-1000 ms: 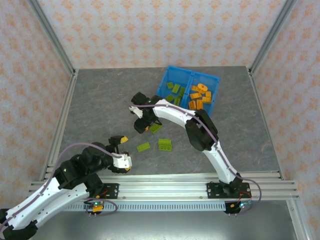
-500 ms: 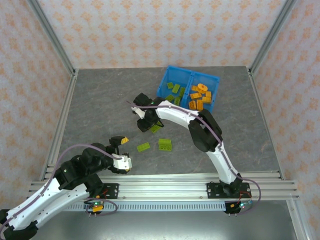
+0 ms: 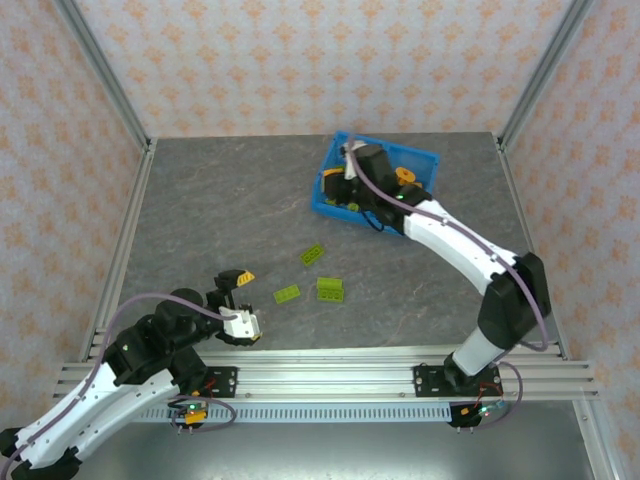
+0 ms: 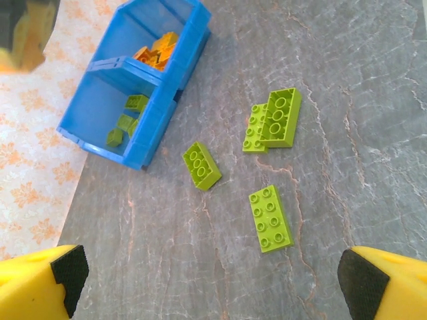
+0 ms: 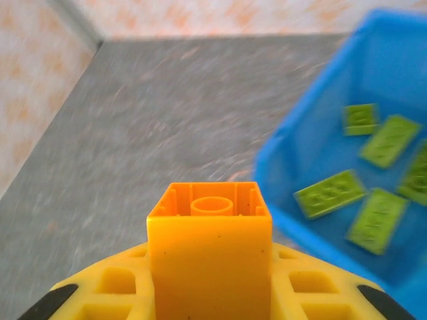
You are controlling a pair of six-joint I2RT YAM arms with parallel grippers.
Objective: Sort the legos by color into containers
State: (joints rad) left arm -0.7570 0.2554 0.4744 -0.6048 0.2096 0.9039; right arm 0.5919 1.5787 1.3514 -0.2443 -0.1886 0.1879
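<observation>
Grey worktop, loose green legos lying flat mid-field. Right gripper jaws pinch an orange lego upright, hollow end up, at the blue bin's green-side edge. Left gripper jaws spread wide.

Smooth, glossy plastic marks the orange brick and the lime green bricks; the blue bin is shiny, opaque plastic. The grey tabletop looks matt and stone-veined, edged by dull silver metal rails. Wall panels look flat and papery.
</observation>
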